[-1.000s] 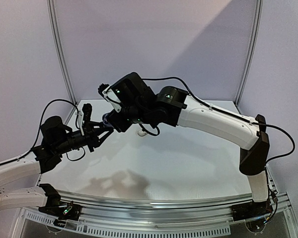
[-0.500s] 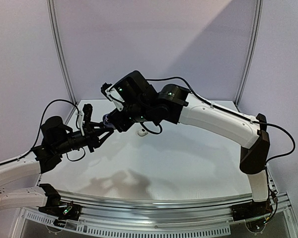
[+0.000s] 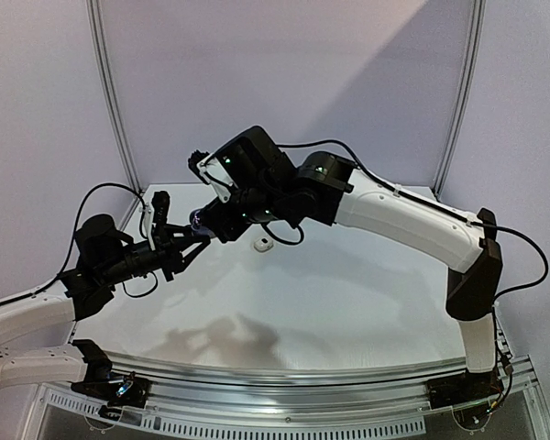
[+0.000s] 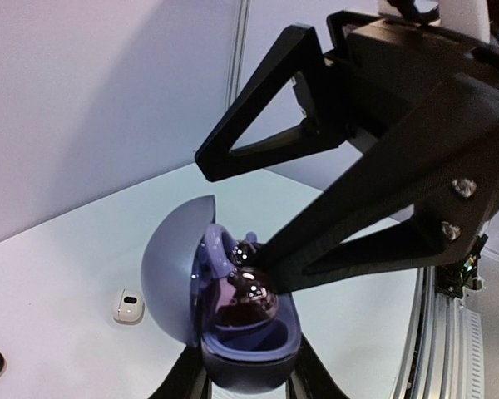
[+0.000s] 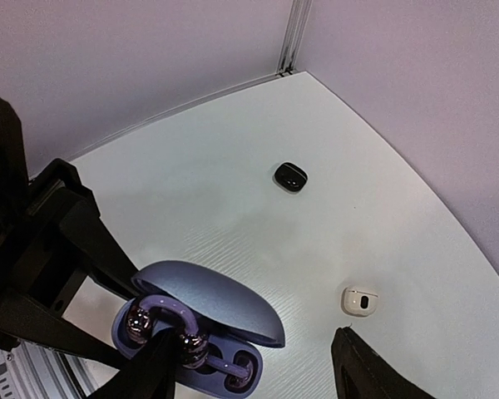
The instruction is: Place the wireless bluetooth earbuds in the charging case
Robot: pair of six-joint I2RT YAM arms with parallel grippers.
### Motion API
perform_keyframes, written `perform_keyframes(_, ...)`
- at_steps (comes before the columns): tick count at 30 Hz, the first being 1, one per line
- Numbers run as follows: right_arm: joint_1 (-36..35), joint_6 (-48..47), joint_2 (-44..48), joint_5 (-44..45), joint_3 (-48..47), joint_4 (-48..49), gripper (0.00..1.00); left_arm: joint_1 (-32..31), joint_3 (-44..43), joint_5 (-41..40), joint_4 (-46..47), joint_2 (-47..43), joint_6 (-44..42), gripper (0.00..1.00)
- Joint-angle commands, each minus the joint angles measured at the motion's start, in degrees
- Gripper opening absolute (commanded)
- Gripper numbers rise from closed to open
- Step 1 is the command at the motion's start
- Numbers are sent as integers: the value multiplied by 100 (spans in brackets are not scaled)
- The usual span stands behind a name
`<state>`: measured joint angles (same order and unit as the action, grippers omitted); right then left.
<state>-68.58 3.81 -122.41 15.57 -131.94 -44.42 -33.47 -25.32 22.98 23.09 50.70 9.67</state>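
Left tool (image 4: 245, 378) pinches the open lilac charging case (image 4: 179, 274) from below, clear of the surface (image 5: 233, 199), lid raised. Two glossy earbuds (image 5: 138, 321) lie inside the case. Right tool (image 5: 249, 370) is spread above it, one fingertip (image 4: 287, 243) just beside an earbud. In the right wrist view, a white case (image 5: 360, 300) lies at 3 o'clock of the case and a black case (image 5: 290, 176) at 1 o'clock, both on the surface.

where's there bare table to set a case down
The wide bare table right of and nearer than the white case is free. Crowded far left: the left gripper holds the open purple case there, the right gripper over it.
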Motion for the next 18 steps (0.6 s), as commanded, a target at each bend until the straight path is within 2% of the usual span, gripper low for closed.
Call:
perform_keyframes(1,-91,-34,-33,-463,233,-799,65,8,-69,-195,1012,-130,22,0)
perform_keyframes(18,-86,5,216,-449,346,-492,65,8,-32,-171,972,-154,6,0)
